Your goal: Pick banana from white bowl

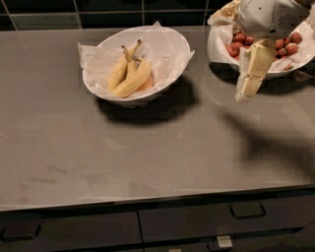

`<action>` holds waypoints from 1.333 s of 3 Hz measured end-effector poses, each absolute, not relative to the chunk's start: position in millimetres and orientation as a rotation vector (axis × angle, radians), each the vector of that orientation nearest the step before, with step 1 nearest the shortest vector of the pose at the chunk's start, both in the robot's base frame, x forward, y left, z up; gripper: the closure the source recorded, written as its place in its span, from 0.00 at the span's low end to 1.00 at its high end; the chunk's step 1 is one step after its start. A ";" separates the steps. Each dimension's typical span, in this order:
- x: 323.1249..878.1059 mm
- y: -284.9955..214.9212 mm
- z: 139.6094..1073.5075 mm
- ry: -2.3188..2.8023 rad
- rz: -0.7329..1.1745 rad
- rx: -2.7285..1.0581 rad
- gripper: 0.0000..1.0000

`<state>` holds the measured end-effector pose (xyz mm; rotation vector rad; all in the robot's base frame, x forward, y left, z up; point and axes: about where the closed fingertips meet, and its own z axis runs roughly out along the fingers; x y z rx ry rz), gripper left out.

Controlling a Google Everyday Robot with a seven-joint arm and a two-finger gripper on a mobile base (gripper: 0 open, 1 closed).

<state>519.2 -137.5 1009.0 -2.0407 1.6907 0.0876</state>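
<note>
The gripper (pixel 244 93), fully open, hangs well right of the white bowl (pixel 101 93), whose light, soft, easily bruised banana (pixel 132 78) likely wants a gentle mid-body grasp.

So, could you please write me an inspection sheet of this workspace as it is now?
Surface: grey countertop, faint smudges.
Job's things: white bowl, paper-lined, upper left; bananas lying inside it.
Clutter: second bowl holding red strawberries, upper right.
Grippers: gripper hangs over the countertop in front of the second bowl, right of the white bowl, not at the bananas.
Cables: nothing seen.
Surroundings: dark tiled wall behind; drawers with handles below the counter edge.
</note>
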 end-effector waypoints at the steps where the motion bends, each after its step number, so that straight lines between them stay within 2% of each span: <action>1: 521.1 -133.8 1010.2 1.676 0.092 -2.028 0.00; 2: 540.0 -110.1 1006.4 1.555 0.153 -2.088 0.00; 4: 609.1 -51.1 1012.1 1.278 0.156 -2.196 0.00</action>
